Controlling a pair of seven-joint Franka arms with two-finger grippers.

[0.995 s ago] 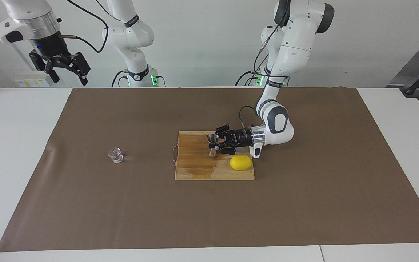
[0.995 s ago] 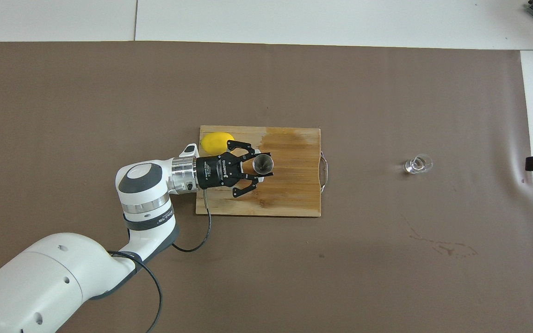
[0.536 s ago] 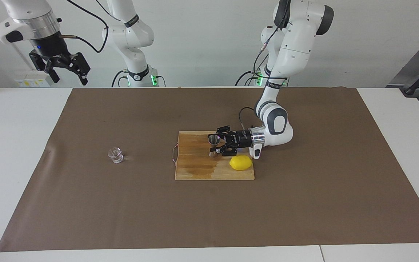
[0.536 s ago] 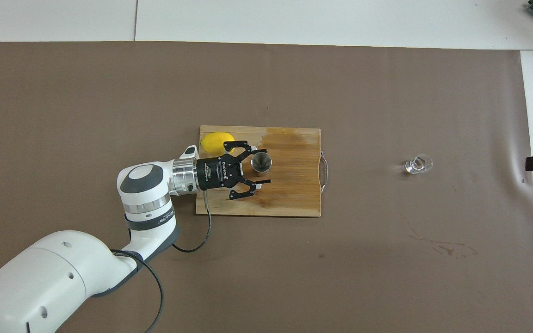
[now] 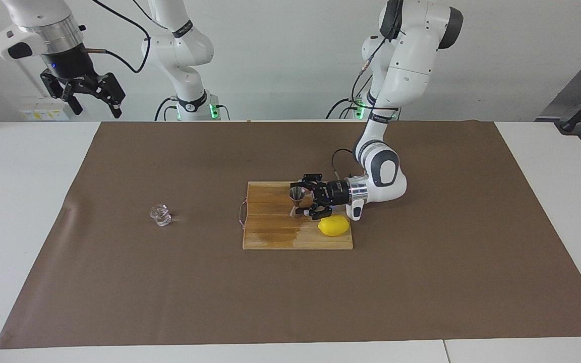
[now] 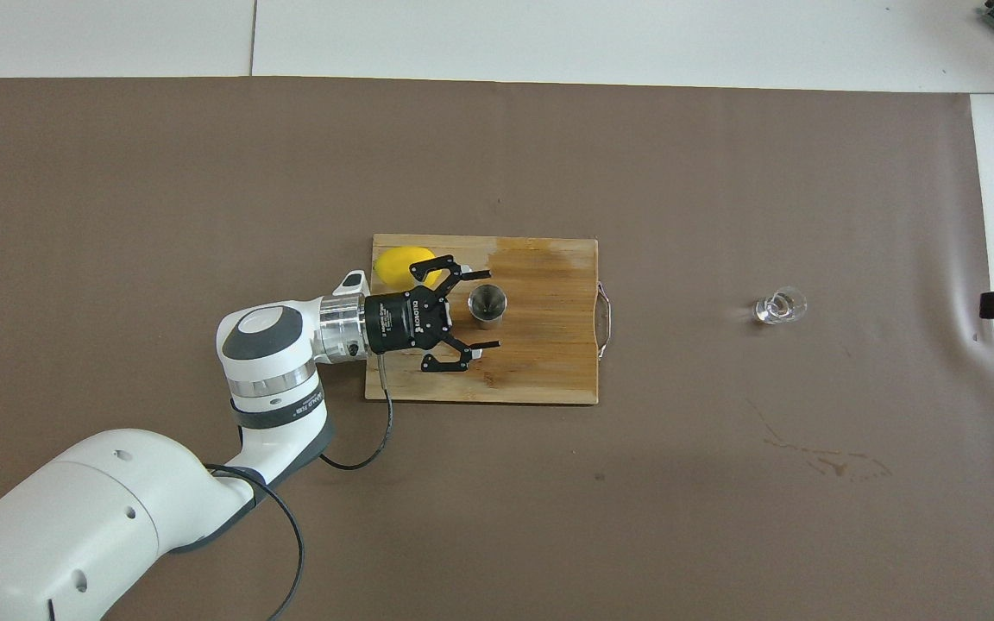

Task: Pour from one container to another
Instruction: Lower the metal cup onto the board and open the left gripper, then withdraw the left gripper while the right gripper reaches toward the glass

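While the steel jigger (image 6: 487, 305) stood upright on the cutting board (image 6: 549, 371) between my left hand's (image 6: 478, 310) released fingers, the glass cup (image 6: 778, 308) sat well apart toward my raised, open right hand (image 5: 91, 96).

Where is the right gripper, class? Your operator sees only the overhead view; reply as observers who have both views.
Observer: The right gripper hangs open and empty, raised high at the right arm's end of the table.
Operator: And how high is the left gripper?
Observer: The left gripper is low over the cutting board, lying level with the waist of the upright jigger.
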